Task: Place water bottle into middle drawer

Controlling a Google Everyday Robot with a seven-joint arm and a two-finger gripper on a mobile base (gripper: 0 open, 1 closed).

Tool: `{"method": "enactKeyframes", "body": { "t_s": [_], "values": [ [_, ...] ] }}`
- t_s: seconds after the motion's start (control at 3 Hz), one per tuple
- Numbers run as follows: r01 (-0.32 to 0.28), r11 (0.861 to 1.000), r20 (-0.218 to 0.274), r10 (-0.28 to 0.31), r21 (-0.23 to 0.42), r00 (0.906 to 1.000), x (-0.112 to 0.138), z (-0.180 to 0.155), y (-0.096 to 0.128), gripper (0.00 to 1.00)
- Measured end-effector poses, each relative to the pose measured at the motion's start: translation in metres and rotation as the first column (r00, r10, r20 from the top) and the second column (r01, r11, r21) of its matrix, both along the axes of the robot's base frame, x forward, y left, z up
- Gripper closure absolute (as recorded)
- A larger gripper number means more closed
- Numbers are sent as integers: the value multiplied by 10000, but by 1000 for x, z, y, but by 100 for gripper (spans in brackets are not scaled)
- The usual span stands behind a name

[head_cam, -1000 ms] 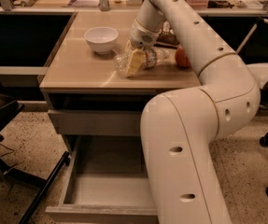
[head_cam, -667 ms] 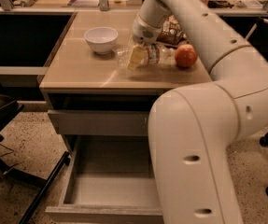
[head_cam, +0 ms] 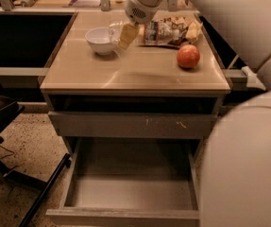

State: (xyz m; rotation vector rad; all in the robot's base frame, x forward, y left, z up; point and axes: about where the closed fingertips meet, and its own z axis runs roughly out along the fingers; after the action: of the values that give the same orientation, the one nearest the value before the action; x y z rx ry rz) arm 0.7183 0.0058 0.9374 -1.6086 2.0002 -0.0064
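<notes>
My gripper [head_cam: 125, 36] hangs over the back of the wooden tabletop [head_cam: 125, 72], just right of the white bowl. Its jaws are closed on the water bottle [head_cam: 115, 32], a clear crinkled bottle held tilted a little above the table; its cap and label are hidden. The middle drawer [head_cam: 130, 193] stands pulled out at the bottom of the cabinet, directly below and in front of the gripper, with a bare grey floor and low walls. Above it sits a shut grey drawer front with pale scratch marks [head_cam: 130, 125].
A white bowl [head_cam: 100, 39] sits at the table's back left. A snack bag [head_cam: 168, 31] lies at the back right and a red apple [head_cam: 188, 56] in front of it. My own white arm [head_cam: 248, 164] fills the right side. A black chair base [head_cam: 12, 126] stands on the left floor.
The gripper has risen off the tabletop with the bottle and shifted left toward the bowl. The arm has swung aside, so the apple and the snack bag now show fully.
</notes>
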Motion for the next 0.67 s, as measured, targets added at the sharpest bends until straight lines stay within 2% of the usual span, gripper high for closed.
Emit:
{"method": "enactKeyframes", "body": {
  "t_s": [0.33, 0.67],
  "values": [
    [1517, 9860, 523, -1483, -694, 9876, -50, 33, -34, 100],
    [2817, 9488, 97, -2832, -1432, 9590, -143, 67, -97, 100]
  ]
}}
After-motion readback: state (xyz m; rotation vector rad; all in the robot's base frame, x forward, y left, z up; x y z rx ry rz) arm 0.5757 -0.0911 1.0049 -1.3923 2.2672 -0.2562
